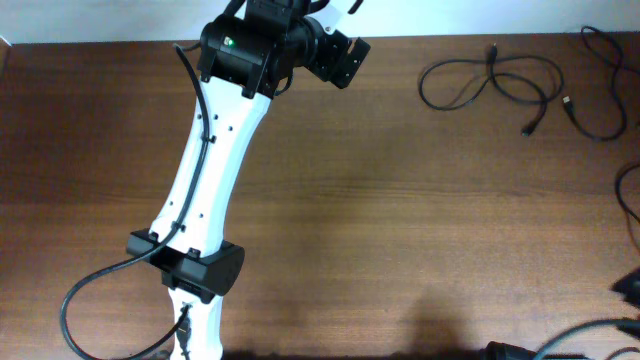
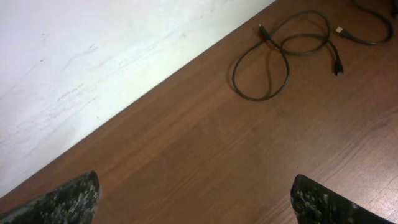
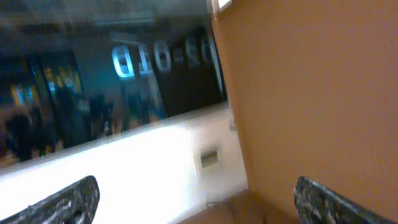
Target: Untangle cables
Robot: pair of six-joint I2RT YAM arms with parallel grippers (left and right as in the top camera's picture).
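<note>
At the far right corner of the desk (image 1: 400, 200) lie the cables (image 1: 490, 85), spread in loose loops that cross one another near the back edge, with a second cord (image 1: 595, 90) curling just beside them. The left gripper (image 2: 196, 196) hangs over bare wood well apart from them, fingers (image 2: 65, 199) spread wide and holding nothing, seemingly poised for a reach. The right gripper (image 3: 196, 196) is also wide and empty, its camera tipped toward a wall and window, and it is moving fast.
</note>
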